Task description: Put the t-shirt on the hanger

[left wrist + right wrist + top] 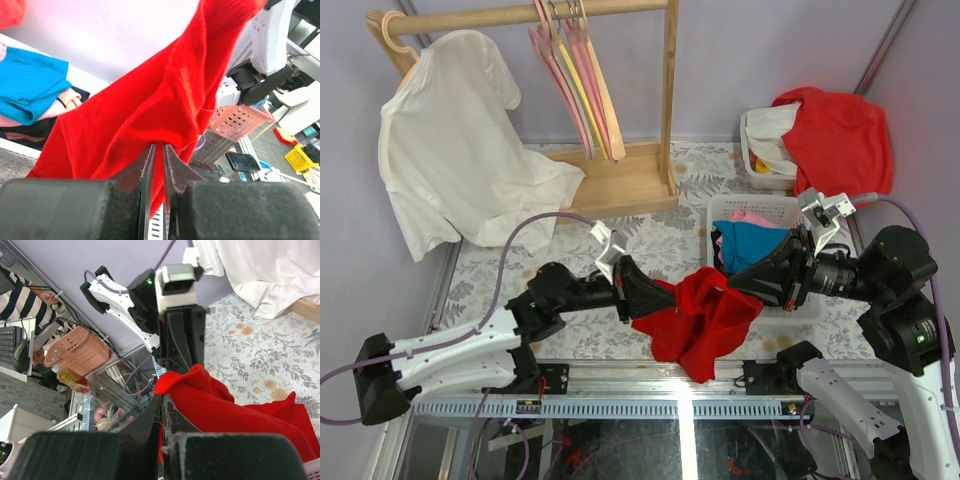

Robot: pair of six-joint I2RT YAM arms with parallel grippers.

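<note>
The bright red t-shirt (705,318) hangs bunched between my two grippers, just above the table's near edge. My left gripper (653,298) is shut on its left side; the left wrist view shows red cloth (150,105) pinched between the nearly closed jaws (158,146). From the right, my right gripper (748,284) is shut on a fold of the same shirt (240,405), its jaws (161,396) pressed together. A pale wooden hanger (610,120) hangs on the rack's rail at the back, beside pink and yellow ones.
A white t-shirt (450,150) drapes from the wooden rack (670,100) at the back left. A white basket (720,210) with blue and pink clothes stands behind the right gripper. A bin with a red-orange garment (840,135) sits at the back right.
</note>
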